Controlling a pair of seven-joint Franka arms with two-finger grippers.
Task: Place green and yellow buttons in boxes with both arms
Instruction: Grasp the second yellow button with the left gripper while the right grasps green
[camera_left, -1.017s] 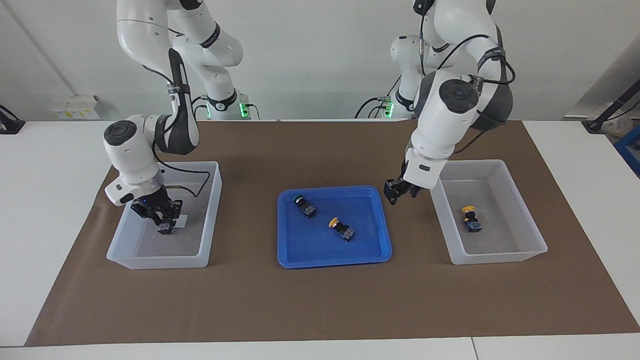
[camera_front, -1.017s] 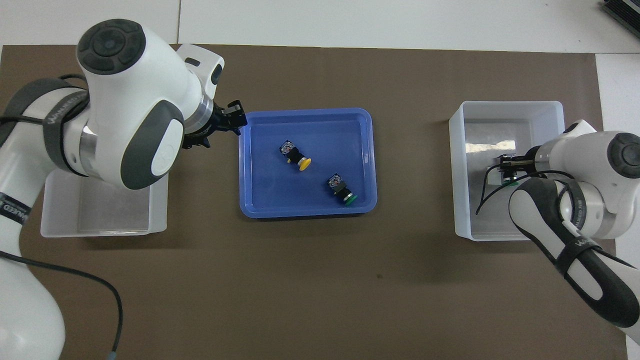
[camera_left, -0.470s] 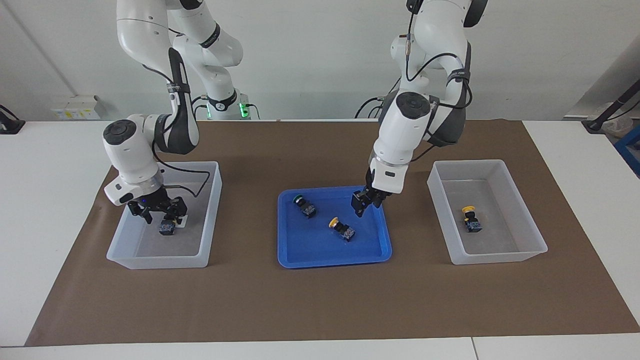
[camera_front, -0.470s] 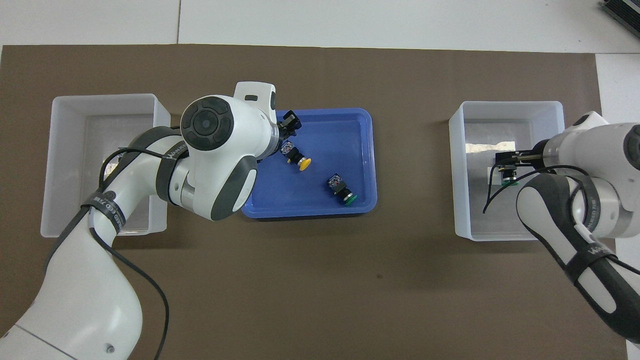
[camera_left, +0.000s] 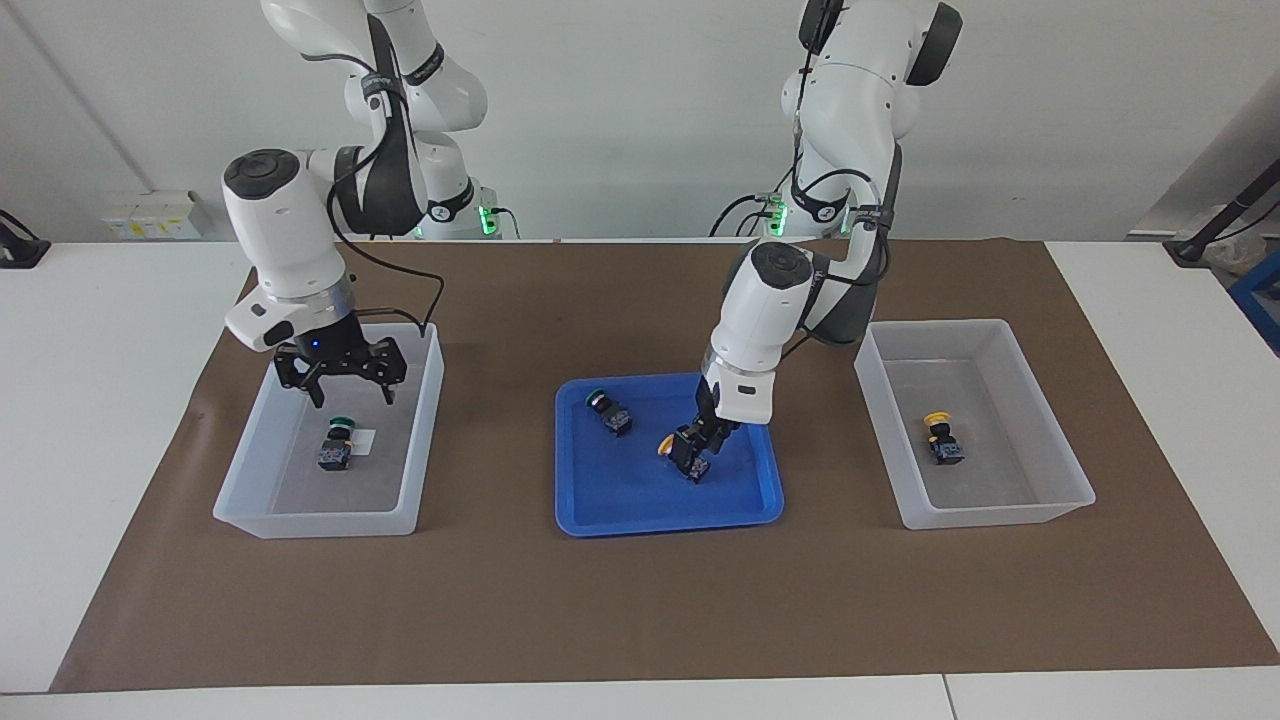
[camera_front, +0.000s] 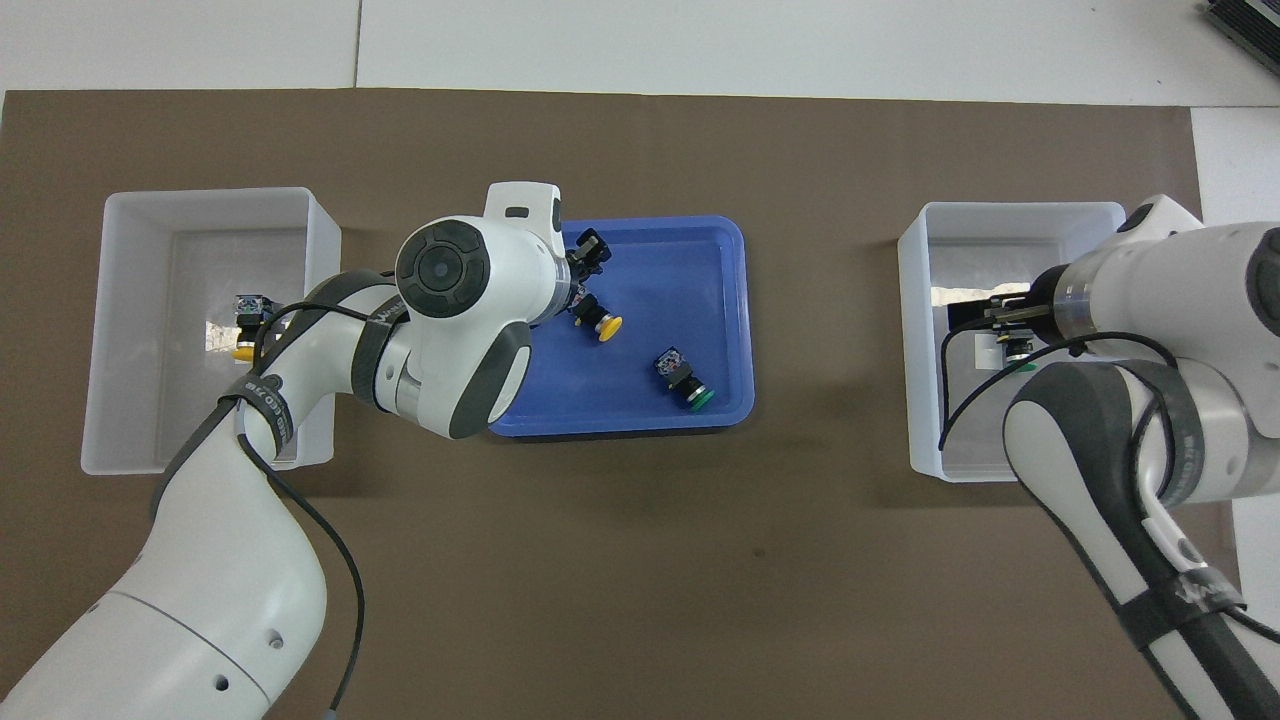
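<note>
Facing the robots, starting at the right arm's end of the desk (camera_left: 120, 420): right claw (camera_left: 341, 385) hangs over the box (camera_left: 425, 420) there, fingers spread apart, nothing in them. Directly under it a green button (camera_left: 337, 444) lies on its side on the box floor, just beside a small white label (camera_left: 366, 438). Claw is clear of the button, not touching.

Middle: blue tray (camera_left: 590, 515) on the brown mat (camera_left: 640, 600). Two buttons in it. A second green button (camera_left: 607, 410) lies tipped on its side in the part of the tray nearer the robots, toward the right arm's end. A yellow button (camera_left: 672, 446) lies tipped too, closer to tray centre. Left claw (camera_left: 692, 456) is just above that yellow button's body. Can't tell whether its fingers are clamped on it, only around it, or not yet around it. In the overhead view the left wrist covers a little of the body; the rest and the yellow cap stick out.

Left arm's end: second box (camera_left: 1070, 470) holds another yellow button (camera_left: 941, 437), lying on its side, roughly mid-floor.
</note>
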